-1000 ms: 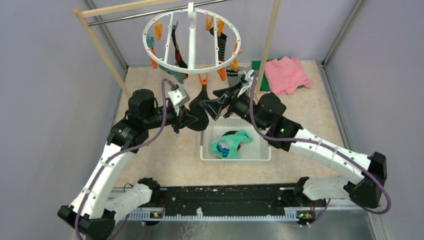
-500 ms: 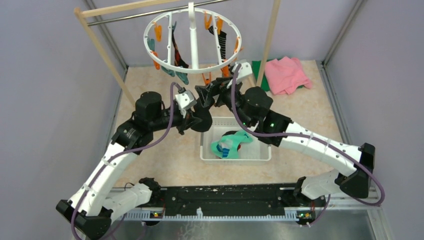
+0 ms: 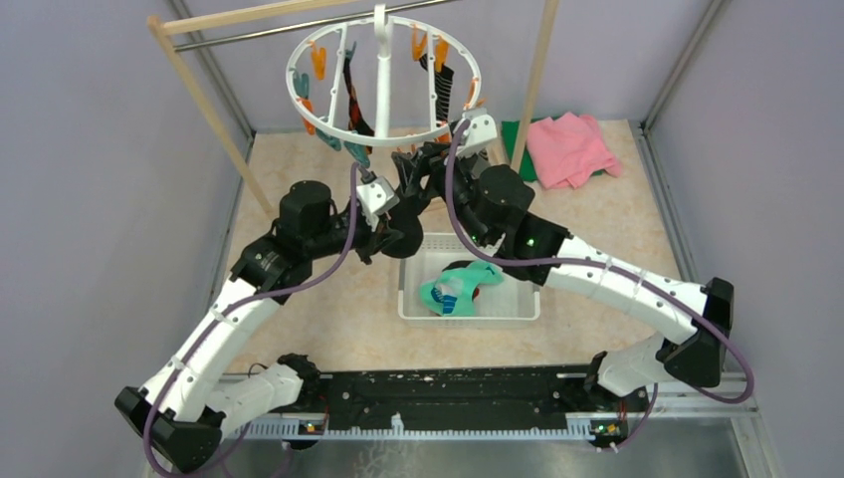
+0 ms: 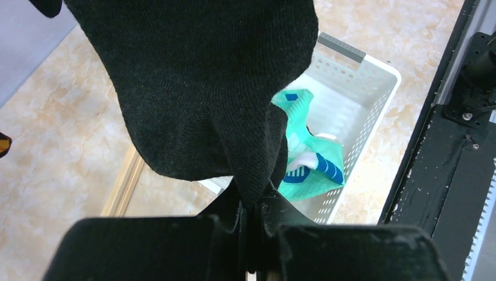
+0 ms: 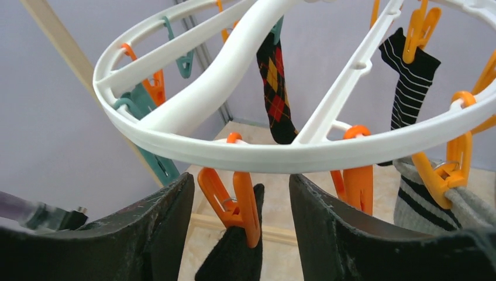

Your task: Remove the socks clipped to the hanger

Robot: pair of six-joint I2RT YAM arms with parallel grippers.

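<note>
Basket (image 4: 374,64) with teal sock (image 4: 313,161) lies beneath black sock (image 4: 193,88) in left pincer (image 4: 250,218).

We see our left gripper (image 4: 252,234) pinched tight on a black sock (image 4: 193,88); below, a white slotted basket (image 4: 374,93) near the bench (image 4: 52,146)'s near edge holds a teal sock (image 4: 310,161).

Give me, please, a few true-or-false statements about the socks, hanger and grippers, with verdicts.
1. The left gripper is shut on a black sock. True.
2. The basket holds nothing. False: a teal sock lies in it.
3. The right gripper is open, with a finger on either side of an orange clip. True.
4. The argyle sock lies on the table. False: it hangs clipped to the hanger.
</note>
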